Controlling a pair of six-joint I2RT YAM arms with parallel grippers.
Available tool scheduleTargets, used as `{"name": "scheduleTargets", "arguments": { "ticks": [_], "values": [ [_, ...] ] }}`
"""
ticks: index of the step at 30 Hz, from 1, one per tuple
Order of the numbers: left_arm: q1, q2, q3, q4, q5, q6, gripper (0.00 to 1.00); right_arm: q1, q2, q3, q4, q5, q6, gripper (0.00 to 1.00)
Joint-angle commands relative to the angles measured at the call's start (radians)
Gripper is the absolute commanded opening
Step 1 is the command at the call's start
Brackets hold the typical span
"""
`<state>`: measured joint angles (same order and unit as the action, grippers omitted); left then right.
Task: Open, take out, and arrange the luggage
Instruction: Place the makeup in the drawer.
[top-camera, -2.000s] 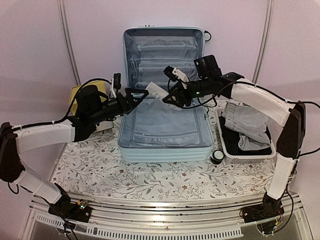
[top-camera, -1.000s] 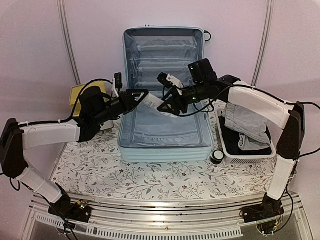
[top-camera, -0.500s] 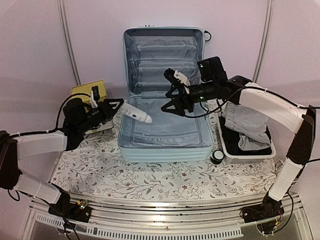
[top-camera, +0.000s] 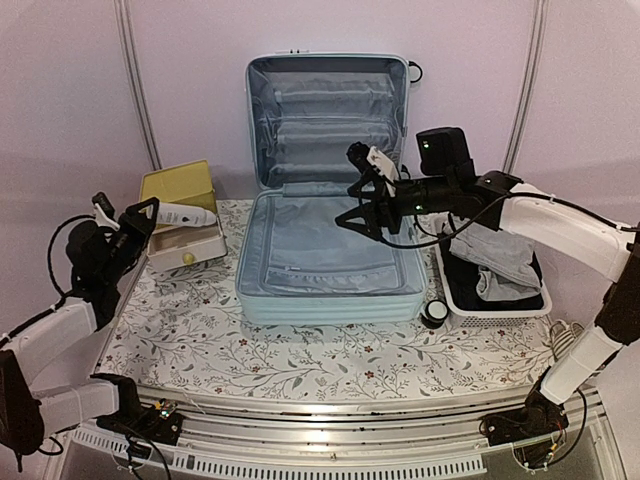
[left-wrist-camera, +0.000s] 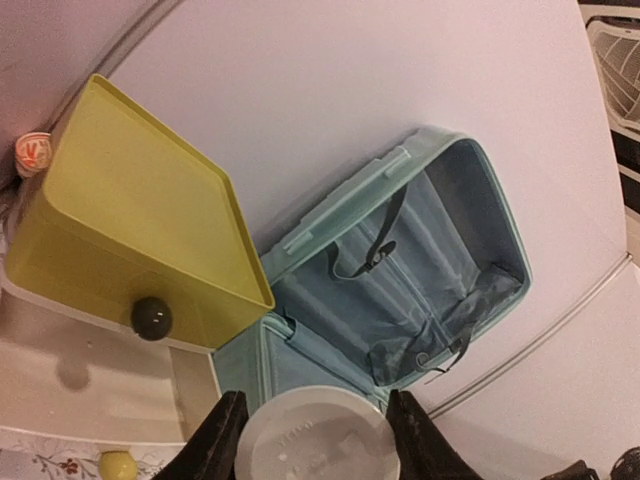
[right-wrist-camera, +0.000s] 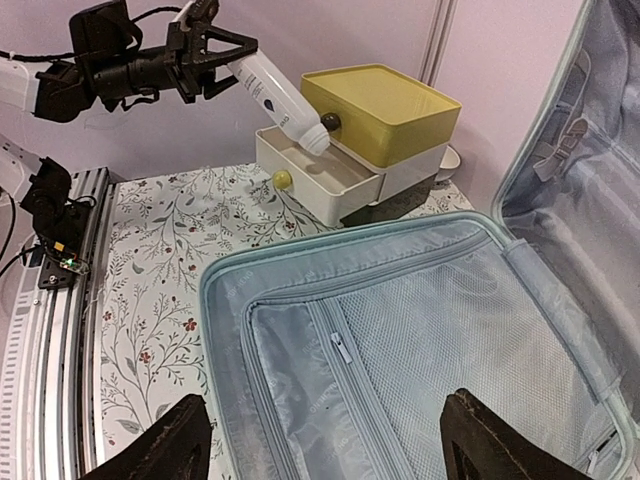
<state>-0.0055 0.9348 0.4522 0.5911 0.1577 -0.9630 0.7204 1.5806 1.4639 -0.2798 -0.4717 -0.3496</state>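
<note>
**At mid-bench (top-camera: 190, 350), the suitcase (top-camera: 325, 265) lies open, and my left fingers (top-camera: 128, 215) hold a bottle (top-camera: 188, 214)**

On the flowered bench top the pale blue suitcase sits in the middle. Its lower half lies flat and its lid (top-camera: 328, 115) stands upright against the back wall (top-camera: 200, 80). Both halves show grey lining. The flat half has a zipped mesh pocket (right-wrist-camera: 450, 340) across it, and dark straps hang inside the lid. I see nothing loose in either half.

Above the right side of the flat half hang my right fingers (top-camera: 350, 190). They are spread wide with nothing between them, and my right wrist view looks at a slant across the lining through the gap.

Just beside the suitcase's front right corner sits a small round black-and-white thing (top-camera: 435, 313). I cannot tell what it is. Past it, near the right edge of the bench, a white basket (top-camera: 500, 310) holds grey and dark clothes (top-camera: 495, 250) in a heap.

On the other side, a drawer box (top-camera: 178, 185) with a yellow top stands to the left of the suitcase, apart from it. Its white drawer (right-wrist-camera: 320, 170) is pulled out. My left fingers are off to the left of that box, closed partway on the round base of a white bottle. One finger sits on each side of the base in my left wrist view. The bottle points toward the box, and its far end is near the box front, above the pulled-out drawer.
</note>
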Motion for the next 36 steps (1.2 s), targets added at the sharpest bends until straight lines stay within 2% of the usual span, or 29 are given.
{"name": "scheduleTargets", "arguments": {
  "ticks": [1,9,18,24,26,28,29,36],
  "values": [
    [0.07,0.012,-0.027,0.064,0.013,0.004,0.29,-0.007,-0.074,-0.069,0.073,0.04,0.035,0.81],
    [0.145,0.123,-0.061,0.158,0.039,-0.008,0.28,-0.007,-0.133,-0.158,0.08,0.07,0.037,0.81],
    [0.157,0.305,-0.051,0.293,0.074,-0.064,0.29,-0.008,-0.122,-0.168,0.087,0.072,0.046,0.81],
    [0.157,0.348,-0.01,0.238,0.088,-0.054,0.47,-0.008,-0.093,-0.15,0.089,0.072,0.051,0.81],
    [0.157,0.331,-0.004,0.192,0.062,-0.044,0.65,-0.008,-0.087,-0.146,0.09,0.071,0.05,0.81],
    [0.157,0.309,0.01,0.147,0.048,-0.018,0.91,-0.008,-0.08,-0.143,0.091,0.074,0.048,0.82],
    [0.157,0.298,0.02,0.121,0.045,0.002,0.97,-0.01,-0.075,-0.142,0.093,0.076,0.047,0.82],
    [0.157,0.164,0.07,-0.105,-0.017,0.102,0.98,-0.039,0.005,-0.089,0.034,0.043,0.117,0.84]
  ]
}}
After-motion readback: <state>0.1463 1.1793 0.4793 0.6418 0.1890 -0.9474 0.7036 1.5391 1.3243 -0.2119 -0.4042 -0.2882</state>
